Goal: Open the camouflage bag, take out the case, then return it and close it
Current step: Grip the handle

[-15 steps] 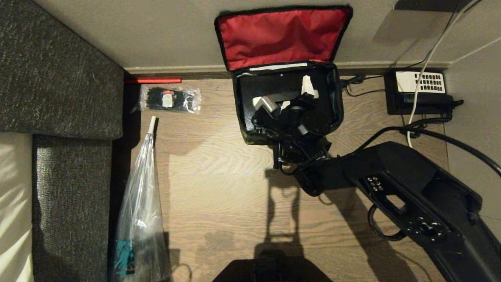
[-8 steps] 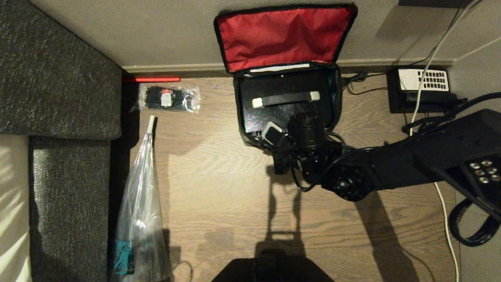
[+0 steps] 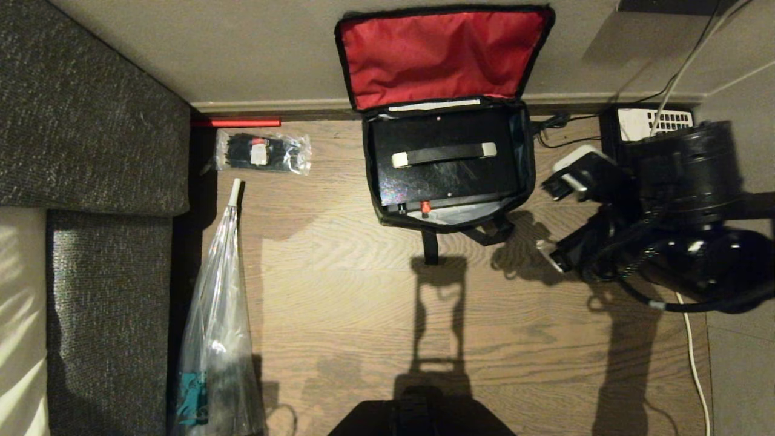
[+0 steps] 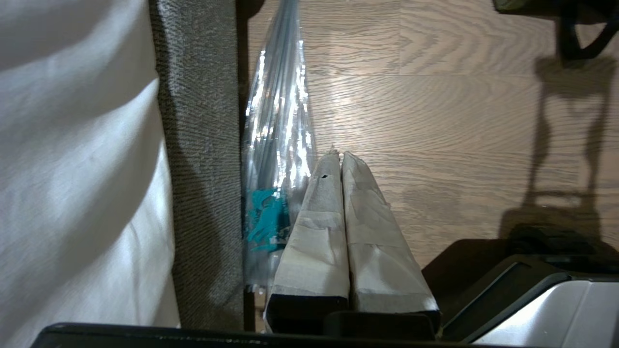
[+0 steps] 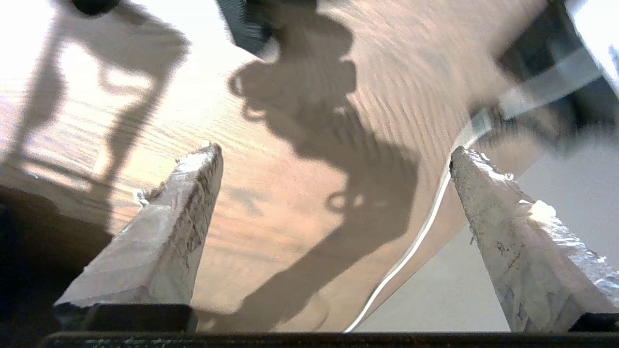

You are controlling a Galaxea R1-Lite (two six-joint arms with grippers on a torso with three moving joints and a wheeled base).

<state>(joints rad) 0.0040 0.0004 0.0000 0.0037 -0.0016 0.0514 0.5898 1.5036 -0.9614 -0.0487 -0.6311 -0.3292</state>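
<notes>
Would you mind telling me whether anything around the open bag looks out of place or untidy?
Nothing looks spilled or damaged. The case sits squarely inside the camouflage bag, whose red lid leans open against the wall. One black strap trails loose onto the floor, and a white cable runs across the floor beside the right gripper.

I see the bag (image 3: 448,121) open on the wood floor (image 3: 363,290) against the wall, its red lid (image 3: 439,54) flipped up. The case (image 3: 445,166) sits inside, handle (image 3: 444,154) up. My right gripper (image 3: 560,221) hangs to its right, clear of it, empty, in front of the phone (image 3: 645,121).
</notes>
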